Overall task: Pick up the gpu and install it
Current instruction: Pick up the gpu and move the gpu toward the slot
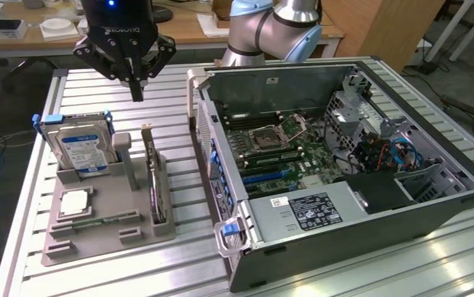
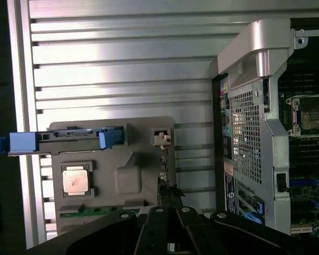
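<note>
The gpu (image 1: 156,184) stands on edge in a slot of the grey holder (image 1: 96,242), its silver bracket toward the far end. My gripper (image 1: 136,91) hangs well above the table, over the gpu in the holder, fingers shut together with nothing between them. In the wrist view the gpu (image 2: 167,194) shows edge-on as a thin dark strip just ahead of my gripper (image 2: 168,219). The open computer case (image 1: 435,192) lies to the exterior view's right, with the motherboard (image 1: 303,154) and its blue card slots (image 1: 263,178) exposed.
The holder also carries a silver hard drive with a blue label (image 1: 84,148) in a blue-handled caddy, a processor (image 1: 73,203) and a green memory stick (image 1: 105,219). The case's rear panel (image 2: 250,133) rises beside the holder. Slatted metal table (image 1: 179,260) underneath.
</note>
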Robot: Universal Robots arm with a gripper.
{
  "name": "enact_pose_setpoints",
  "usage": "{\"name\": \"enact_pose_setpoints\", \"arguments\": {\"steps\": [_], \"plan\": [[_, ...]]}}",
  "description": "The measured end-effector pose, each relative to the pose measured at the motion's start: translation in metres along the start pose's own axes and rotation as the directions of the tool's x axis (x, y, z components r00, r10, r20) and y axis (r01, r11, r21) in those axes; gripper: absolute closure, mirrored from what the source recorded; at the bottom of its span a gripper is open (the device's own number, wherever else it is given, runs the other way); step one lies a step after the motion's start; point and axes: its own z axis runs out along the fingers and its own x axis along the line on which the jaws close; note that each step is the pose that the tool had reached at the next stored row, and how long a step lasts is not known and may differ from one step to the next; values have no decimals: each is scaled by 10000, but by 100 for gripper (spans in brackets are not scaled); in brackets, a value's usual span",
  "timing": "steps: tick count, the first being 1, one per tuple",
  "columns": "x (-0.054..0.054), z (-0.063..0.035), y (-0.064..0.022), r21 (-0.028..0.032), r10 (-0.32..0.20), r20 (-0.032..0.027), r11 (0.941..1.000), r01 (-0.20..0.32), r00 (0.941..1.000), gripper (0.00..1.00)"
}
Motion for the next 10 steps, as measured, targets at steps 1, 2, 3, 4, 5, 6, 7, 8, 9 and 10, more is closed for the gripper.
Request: {"name": "enact_pose_setpoints", "arguments": {"steps": [1, 2, 3, 4, 5, 6, 7, 8, 9, 10], "plan": [[1, 0, -1, -1, 1, 0, 10000, -1, 10000, 90], [1, 0, -4, 0, 1, 0, 10000, -1, 10000, 90], [1, 0, -5, -1, 3, 1, 10000, -3, 10000, 89], [0, 0, -6, 0, 2, 1, 10000, -2, 10000, 89], [-1, 0, -6, 0, 1, 1, 10000, -1, 10000, 83], [0, 0, -7, 1, 1, 0, 10000, -1, 10000, 77], [0, 0, -7, 1, 1, 0, 10000, -1, 10000, 77], [0, 0, -7, 0, 1, 0, 10000, -1, 10000, 71], [0, 0, -7, 1, 1, 0, 10000, -1, 10000, 65], [0, 0, -8, 1, 0, 0, 10000, 0, 10000, 65]]}}
